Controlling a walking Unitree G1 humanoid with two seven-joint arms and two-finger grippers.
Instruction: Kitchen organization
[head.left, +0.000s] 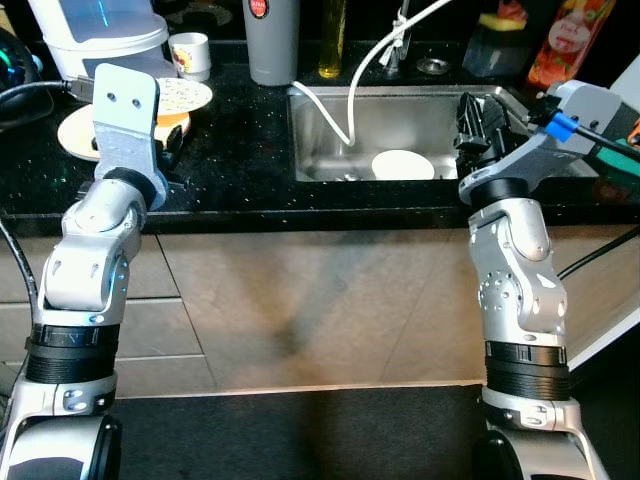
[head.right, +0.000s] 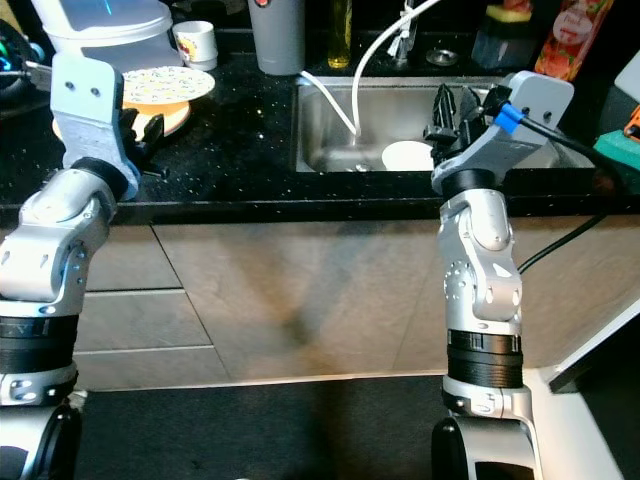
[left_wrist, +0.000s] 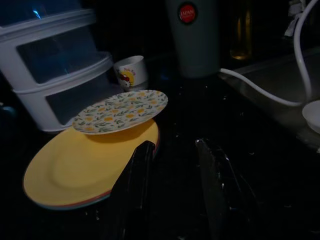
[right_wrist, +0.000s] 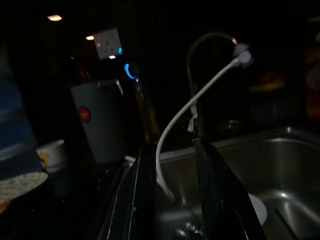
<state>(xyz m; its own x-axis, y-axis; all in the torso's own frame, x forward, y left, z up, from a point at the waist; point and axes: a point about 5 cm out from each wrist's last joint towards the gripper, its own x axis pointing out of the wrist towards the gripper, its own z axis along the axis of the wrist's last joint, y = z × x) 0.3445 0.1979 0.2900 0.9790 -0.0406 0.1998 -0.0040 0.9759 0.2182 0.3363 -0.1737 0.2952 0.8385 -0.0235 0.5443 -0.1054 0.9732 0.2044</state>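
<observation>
A small floral plate (left_wrist: 120, 111) leans on a stack topped by a yellow plate (left_wrist: 85, 167), at the left of the black counter (head.left: 240, 150). My left gripper (left_wrist: 175, 145) hovers just in front of that stack. It is open, with nothing between its fingers. A white dish (head.left: 403, 164) lies in the steel sink (head.left: 330, 140). Over the sink's right side my right gripper (right_wrist: 174, 146) stands open and empty, pointing toward the faucet (right_wrist: 210, 40).
A white hose (head.left: 360, 70) hangs from the faucet into the sink. Behind the plates stand a small printed cup (head.left: 190, 55), a grey tumbler (head.left: 272, 40) and a white drawer box (left_wrist: 50, 65). Bottles and packets line the back right. Cabinet fronts lie below the counter edge.
</observation>
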